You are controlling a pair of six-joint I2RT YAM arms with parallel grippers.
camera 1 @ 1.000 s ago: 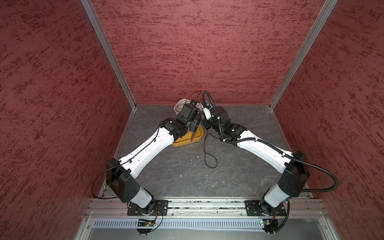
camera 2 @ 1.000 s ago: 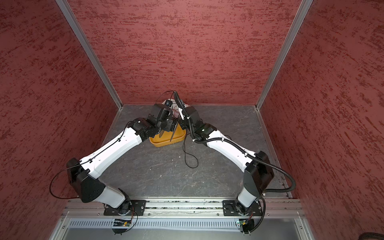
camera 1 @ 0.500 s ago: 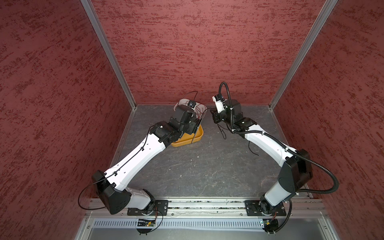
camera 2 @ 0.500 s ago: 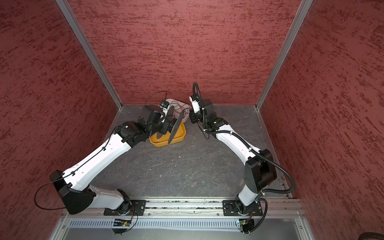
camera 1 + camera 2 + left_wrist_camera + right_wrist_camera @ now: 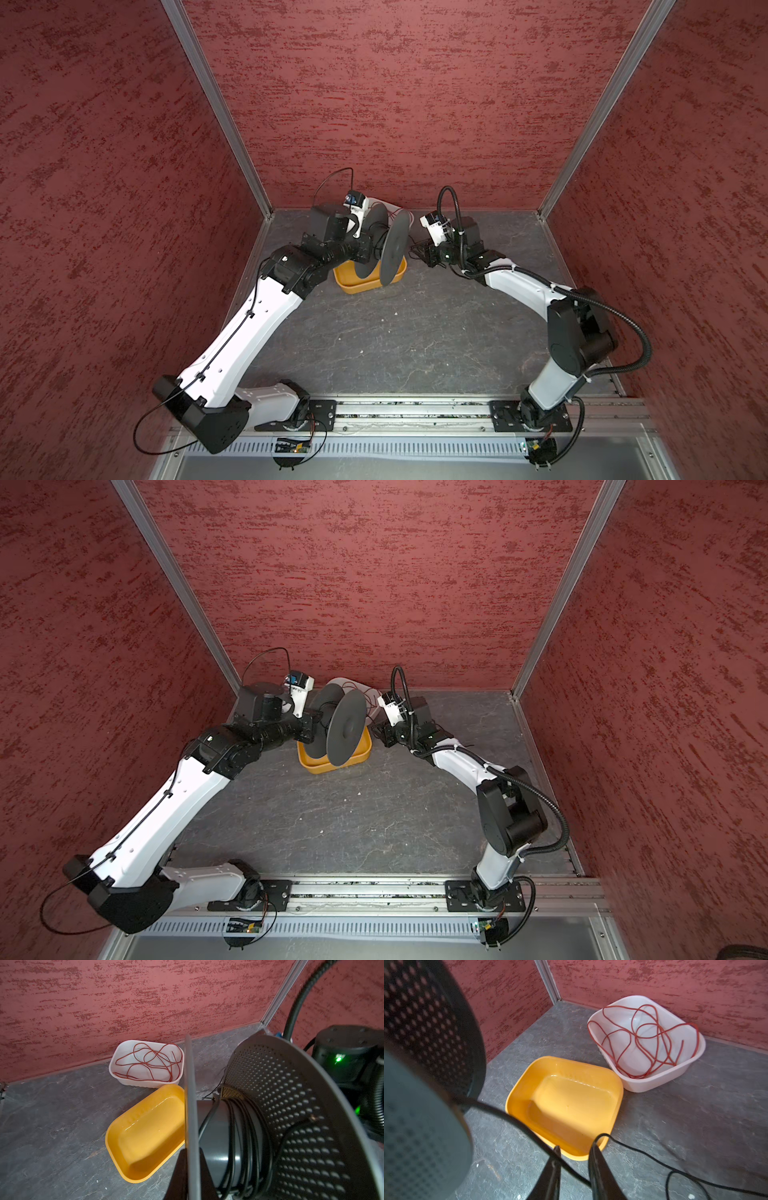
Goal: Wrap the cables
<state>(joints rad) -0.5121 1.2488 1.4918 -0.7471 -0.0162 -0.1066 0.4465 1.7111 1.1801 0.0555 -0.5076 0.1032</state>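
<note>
We are mid-wind. The left gripper (image 5: 192, 1159) has its fingers (image 5: 178, 1178) clamped on one flange of the black spool (image 5: 392, 249), which it holds on edge above the empty yellow tub (image 5: 566, 1064). The black cable (image 5: 508, 1114) sits in several turns on the hub. Its free length leaves the spool, passes the right gripper (image 5: 575, 1147) and trails in loose loops on the desk (image 5: 395, 340). The right fingers (image 5: 598, 1167) stand apart, so the cable runs through the gap unpinched. A red cable (image 5: 679, 1052) lies heaped in the white tub (image 5: 654, 1084) by the back wall. We judge the next move calls for closing on the black cable near the spool, then laying it round the hub under light tension, between the flanges.
</note>
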